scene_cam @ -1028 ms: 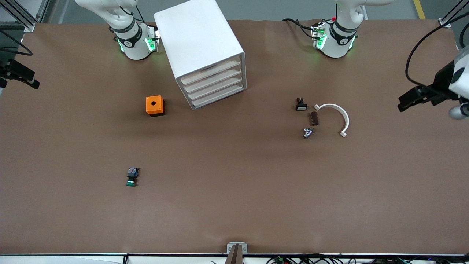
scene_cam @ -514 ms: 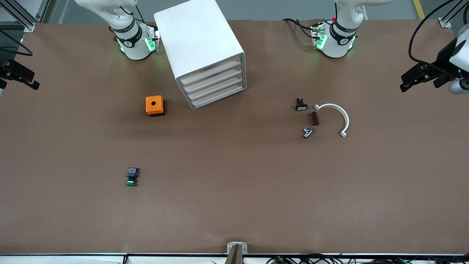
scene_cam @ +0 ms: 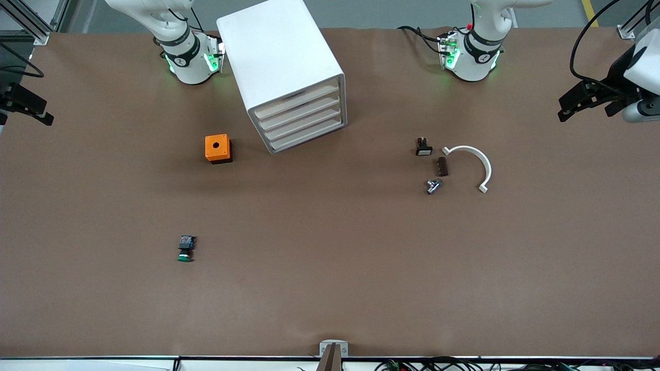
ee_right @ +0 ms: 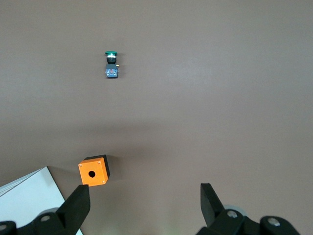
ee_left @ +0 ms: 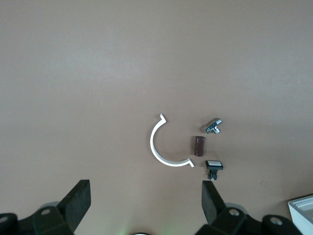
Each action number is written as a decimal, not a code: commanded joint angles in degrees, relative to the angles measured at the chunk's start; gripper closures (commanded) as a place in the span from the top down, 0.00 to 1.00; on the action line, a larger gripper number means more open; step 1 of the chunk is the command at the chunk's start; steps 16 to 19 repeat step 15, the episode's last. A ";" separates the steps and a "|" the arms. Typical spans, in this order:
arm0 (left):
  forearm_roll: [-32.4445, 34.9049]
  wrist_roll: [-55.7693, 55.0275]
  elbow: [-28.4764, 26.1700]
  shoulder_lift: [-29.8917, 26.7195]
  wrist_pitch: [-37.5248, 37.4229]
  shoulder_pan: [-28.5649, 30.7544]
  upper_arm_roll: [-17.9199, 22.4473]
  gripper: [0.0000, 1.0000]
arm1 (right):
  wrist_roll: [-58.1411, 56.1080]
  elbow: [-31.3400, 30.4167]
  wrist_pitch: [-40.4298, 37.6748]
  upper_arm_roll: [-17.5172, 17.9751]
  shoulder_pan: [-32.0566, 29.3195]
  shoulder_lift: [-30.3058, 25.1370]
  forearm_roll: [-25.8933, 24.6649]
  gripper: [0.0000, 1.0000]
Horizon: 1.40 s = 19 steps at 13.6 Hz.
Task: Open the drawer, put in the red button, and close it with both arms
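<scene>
We see all four drawers [scene_cam: 299,114] shut in the white cabinet [scene_cam: 281,67]; no red button shows in any view. The left gripper [scene_cam: 585,100] hangs empty over its end of the table, fingers [ee_left: 78,201] spread wide. The right gripper [scene_cam: 26,105] hangs over its own end, fingers [ee_right: 76,208] likewise spread and empty. The green button [scene_cam: 185,249] lies nearer the camera than the orange box [scene_cam: 217,148].

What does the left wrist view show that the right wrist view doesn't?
Only the left wrist view: the white half-ring, the brown block, a small metal part and the black switch. Only the right wrist view: the green-capped button and the orange box. Both share a corner of the white cabinet and brown table. No red button shows.
</scene>
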 commanded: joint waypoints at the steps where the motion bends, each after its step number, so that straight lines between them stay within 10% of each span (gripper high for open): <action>1: 0.98 1.17 -1.16 -1.17 0.55 0.88 -0.26 1.00 | -0.97 -1.54 0.78 0.02 -0.14 -1.39 -0.23 1.00; 19: 1.34 1.87 0.95 -0.20 -3.05 0.79 -0.43 1.00 | -0.97 -1.54 0.96 0.02 -0.23 -1.39 -0.15 1.00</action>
